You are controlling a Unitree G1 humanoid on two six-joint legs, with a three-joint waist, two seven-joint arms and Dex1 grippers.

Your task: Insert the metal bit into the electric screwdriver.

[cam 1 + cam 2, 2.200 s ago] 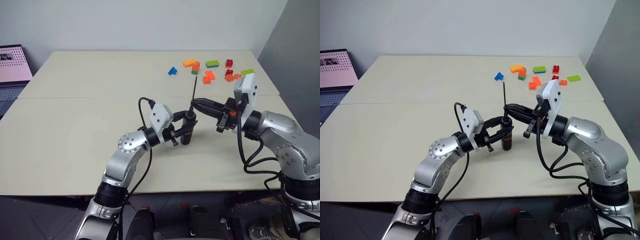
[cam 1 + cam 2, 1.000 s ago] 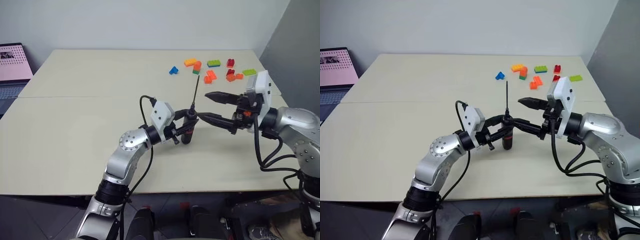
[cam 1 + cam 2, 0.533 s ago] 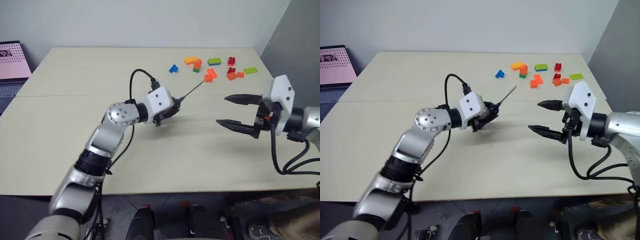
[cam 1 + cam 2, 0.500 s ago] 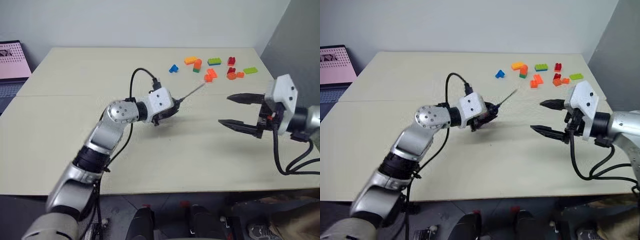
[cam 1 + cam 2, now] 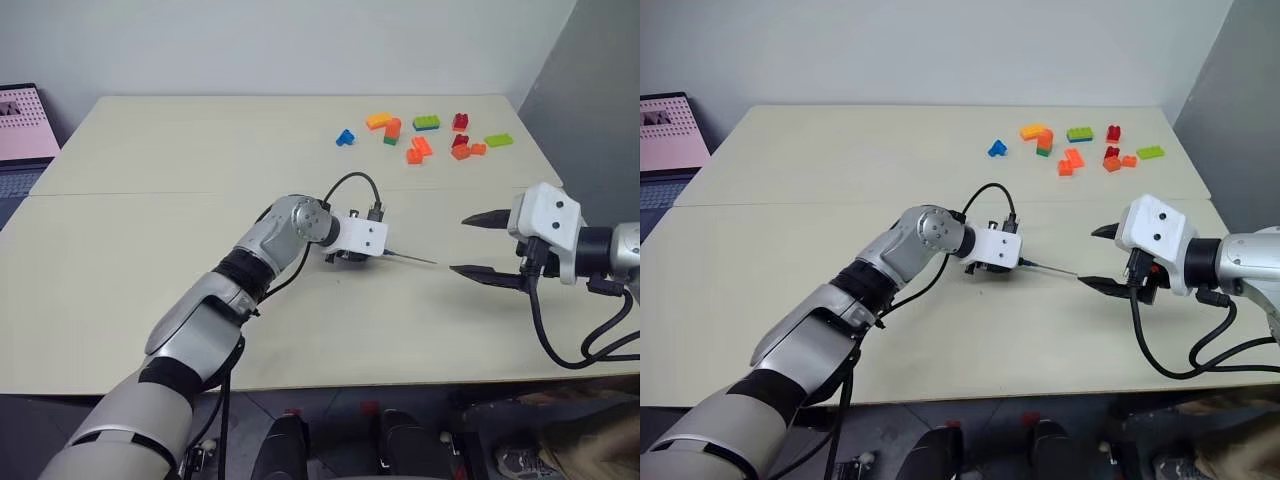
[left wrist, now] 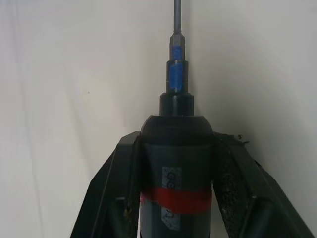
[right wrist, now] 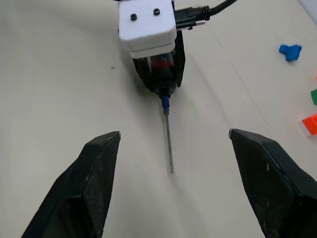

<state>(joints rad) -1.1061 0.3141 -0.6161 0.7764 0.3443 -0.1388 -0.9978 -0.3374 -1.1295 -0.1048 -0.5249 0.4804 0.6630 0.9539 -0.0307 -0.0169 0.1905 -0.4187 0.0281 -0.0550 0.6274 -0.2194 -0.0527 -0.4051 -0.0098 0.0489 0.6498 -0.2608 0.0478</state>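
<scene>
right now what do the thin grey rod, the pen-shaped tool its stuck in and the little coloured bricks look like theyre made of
Thin grey rod: looks like bare metal, dull grey, straight and needle-thin.
Pen-shaped tool: dark matte body, likely plastic, with a red band and a blue collar at the tip; the look leaves coated metal open.
Little coloured bricks: probably moulded plastic, bright solid colours with sharp blocky edges.
</scene>
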